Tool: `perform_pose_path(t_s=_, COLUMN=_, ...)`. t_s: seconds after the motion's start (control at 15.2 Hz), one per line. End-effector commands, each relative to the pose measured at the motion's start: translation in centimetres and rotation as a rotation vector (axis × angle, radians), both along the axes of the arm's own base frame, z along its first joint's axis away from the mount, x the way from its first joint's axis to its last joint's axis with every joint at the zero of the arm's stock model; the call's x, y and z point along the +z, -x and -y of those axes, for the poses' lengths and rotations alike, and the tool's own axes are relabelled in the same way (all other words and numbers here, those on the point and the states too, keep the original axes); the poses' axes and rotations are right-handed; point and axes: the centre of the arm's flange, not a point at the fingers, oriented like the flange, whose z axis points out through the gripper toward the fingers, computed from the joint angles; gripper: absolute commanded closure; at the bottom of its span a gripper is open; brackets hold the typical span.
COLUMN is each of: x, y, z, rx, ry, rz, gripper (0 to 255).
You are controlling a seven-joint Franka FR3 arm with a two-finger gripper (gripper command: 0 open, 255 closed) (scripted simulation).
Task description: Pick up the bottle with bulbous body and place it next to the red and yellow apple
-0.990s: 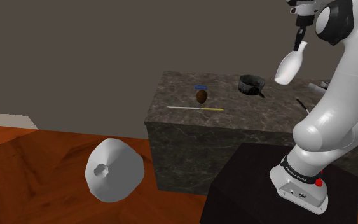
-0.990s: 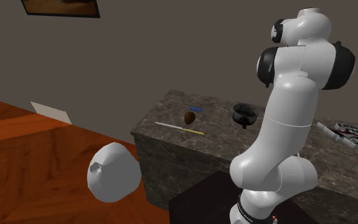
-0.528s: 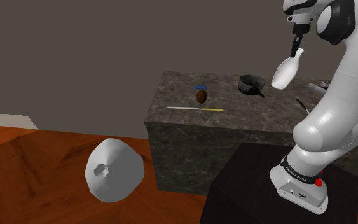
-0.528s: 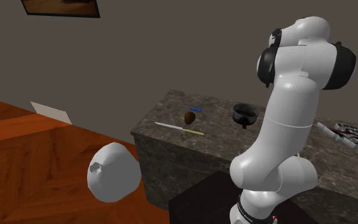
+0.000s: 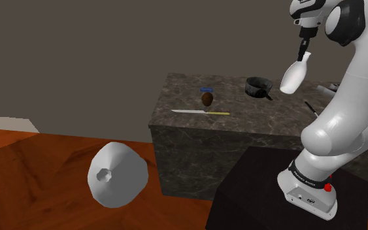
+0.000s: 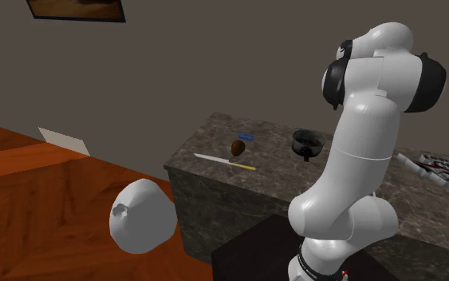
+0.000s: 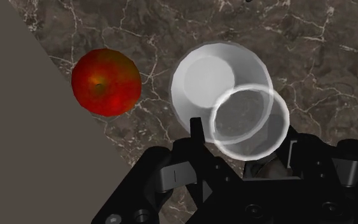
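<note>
grip: gripper [image 5: 302, 48] clamps the white bottle [image 5: 292, 74] by its neck, so the bulbous body hangs tilted | where: bottle aloft, clear of the marble counter [image 5: 254, 115] for carrying | target: apple [image 7: 105, 81] on the counter, near below | next: probably lowering beside the apple

white bottle [image 7: 203, 83], red-and-yellow apple [image 7: 105, 81], dark white-veined counter [image 7: 336, 70] (black fingers [image 7: 196, 143])

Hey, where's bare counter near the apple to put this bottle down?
Bare marble surrounds the apple except on its grey side, where the counter ends; the gap between it and the held bottle looks free. In the shoulder view, the stretch between the long knife and the black pot is open. It's busier past the pot, by a dark utensil.
</note>
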Motion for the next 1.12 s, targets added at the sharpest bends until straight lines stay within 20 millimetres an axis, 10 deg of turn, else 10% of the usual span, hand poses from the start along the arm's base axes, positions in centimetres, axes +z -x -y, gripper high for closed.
perform_pose_path(t_s=0.0, x=0.0, y=0.0, z=0.0, rx=0.0, ry=0.0, rz=0.0, gripper=255)
perform_pose_path(t_s=0.07, x=0.0, y=0.0, z=0.0, rx=0.0, ry=0.0, rz=0.0, gripper=0)
perform_pose_path(t_s=1.06, x=5.0, y=-0.7, z=-0.2, rx=0.0, ry=0.0, rz=0.0, gripper=0)
